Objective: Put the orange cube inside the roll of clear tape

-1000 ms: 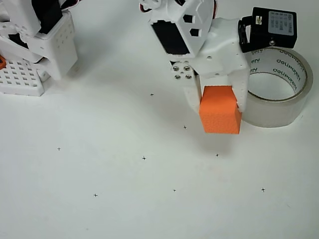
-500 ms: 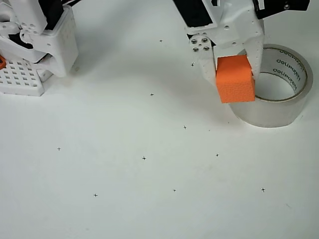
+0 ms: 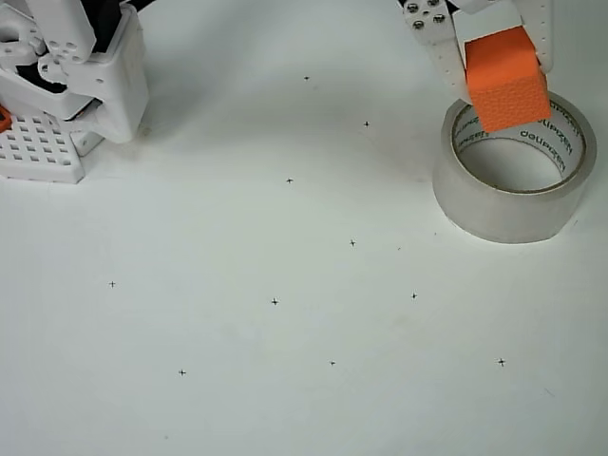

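The orange cube (image 3: 506,78) in the overhead view is clamped between the fingers of the gripper (image 3: 502,66), raised over the far rim of the roll of clear tape (image 3: 513,204) near the tabletop's (image 3: 285,380) right edge, presumably to line up with the hole before release.

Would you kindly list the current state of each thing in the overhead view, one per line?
orange cube: held in the claw, lifted, over the far rim of the tape roll, not yet inside.
roll of clear tape: lying flat on the table, hole facing up, hole empty.
claw: shut on the cube.
white perforated block: resting at the left edge.
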Tool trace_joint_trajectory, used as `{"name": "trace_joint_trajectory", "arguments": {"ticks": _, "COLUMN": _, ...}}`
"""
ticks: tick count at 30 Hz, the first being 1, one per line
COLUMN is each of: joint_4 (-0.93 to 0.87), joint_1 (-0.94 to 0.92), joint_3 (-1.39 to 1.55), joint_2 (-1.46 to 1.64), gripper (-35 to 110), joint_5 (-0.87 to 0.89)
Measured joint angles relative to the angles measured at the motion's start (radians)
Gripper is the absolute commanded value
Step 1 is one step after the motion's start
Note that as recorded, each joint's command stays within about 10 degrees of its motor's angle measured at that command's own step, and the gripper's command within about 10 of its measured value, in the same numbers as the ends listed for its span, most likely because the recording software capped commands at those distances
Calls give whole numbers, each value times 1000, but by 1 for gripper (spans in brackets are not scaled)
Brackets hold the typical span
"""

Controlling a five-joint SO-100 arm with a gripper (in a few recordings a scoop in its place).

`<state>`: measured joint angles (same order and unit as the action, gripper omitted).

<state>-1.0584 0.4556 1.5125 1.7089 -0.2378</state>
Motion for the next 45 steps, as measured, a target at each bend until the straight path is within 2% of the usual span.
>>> {"name": "trace_joint_trajectory", "arguments": {"ticks": 26, "joint_4": 0, "joint_1": 81, "joint_3": -58, "joint_2": -169, "gripper": 20, "joint_5": 9}}
{"name": "trace_joint_trajectory", "arguments": {"ticks": 35, "joint_4": 0, "joint_1": 83, "joint_3": -86, "joint_2": -202, "gripper": 39, "joint_5": 0}}
{"name": "trace_joint_trajectory", "arguments": {"ticks": 45, "joint_4": 0, "joint_1": 81, "joint_3": -103, "joint_2": -202, "gripper": 41, "joint_5": -26}}
